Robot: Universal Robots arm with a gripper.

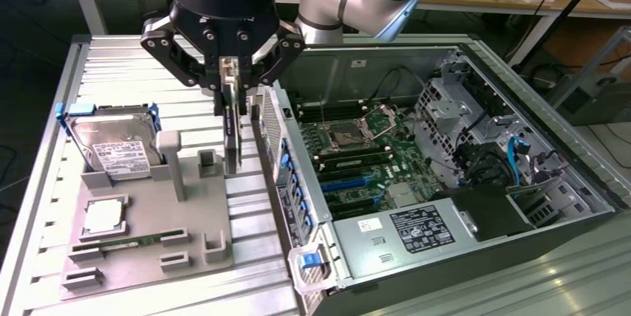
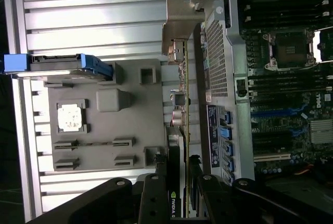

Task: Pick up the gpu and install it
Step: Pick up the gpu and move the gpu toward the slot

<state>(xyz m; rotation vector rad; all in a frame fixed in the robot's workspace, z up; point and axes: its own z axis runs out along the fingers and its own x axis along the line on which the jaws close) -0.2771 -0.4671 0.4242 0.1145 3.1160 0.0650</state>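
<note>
The gpu (image 1: 233,131) is a thin dark card held upright on its edge, with my gripper (image 1: 230,72) shut on its top edge. It hangs over the grey holder tray's (image 1: 188,249) edge nearest the open computer case (image 1: 552,205), close beside the case's rear wall. In the wrist view the gpu (image 2: 183,104) shows edge-on, its silver end bracket (image 2: 177,26) at the far end, running out from my gripper (image 2: 182,195). The motherboard (image 1: 365,146) with its blue slots (image 1: 345,181) lies inside the case, towards the exterior view's right of the card.
On the tray sit a silver hard drive (image 1: 118,150) in a blue-edged cradle, a CPU (image 1: 103,216) and a green RAM stick (image 1: 118,244). A power supply (image 1: 419,227) and a drive cage (image 1: 444,102) stand inside the case. The ribbed metal table (image 1: 128,65) surrounds the tray.
</note>
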